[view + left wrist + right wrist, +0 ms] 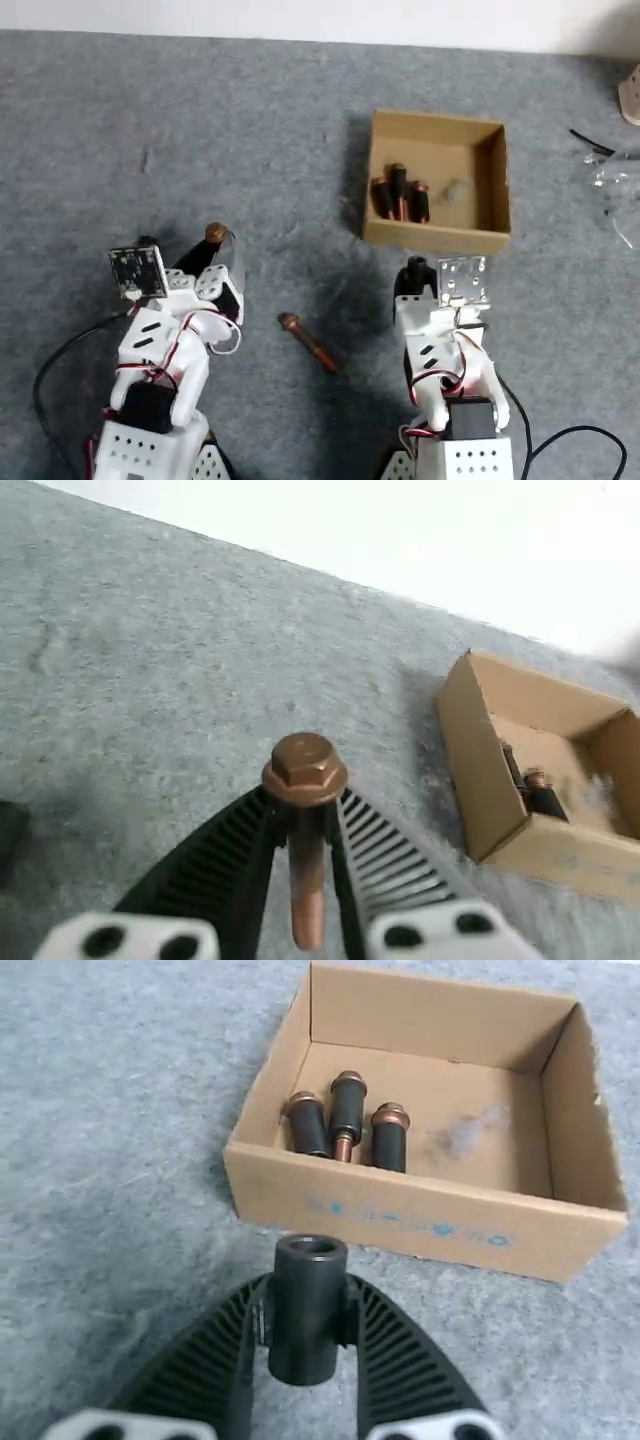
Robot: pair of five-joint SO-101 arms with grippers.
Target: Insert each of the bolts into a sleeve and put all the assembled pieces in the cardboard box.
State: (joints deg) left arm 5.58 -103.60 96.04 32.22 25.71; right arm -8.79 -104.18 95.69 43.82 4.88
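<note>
L gripper [305, 808] clamped on bolt [305, 770], head past tips, shank end free, prob for sliding into sleeve [305, 1335]. R gripper [308, 1285] clamped on sleeve, bore facing out, near box [420, 1222]. 3 done pcs [345, 1120] inside. Spare bolt [308, 342] on mat [200, 130] btw arms.

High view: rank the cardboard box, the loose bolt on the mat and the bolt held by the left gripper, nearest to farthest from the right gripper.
From the right gripper, shut on a sleeve:
1. Cardboard box, just ahead of it.
2. Loose bolt, lying on the mat between the two arms.
3. Held bolt, in the left gripper, farthest across.
</note>
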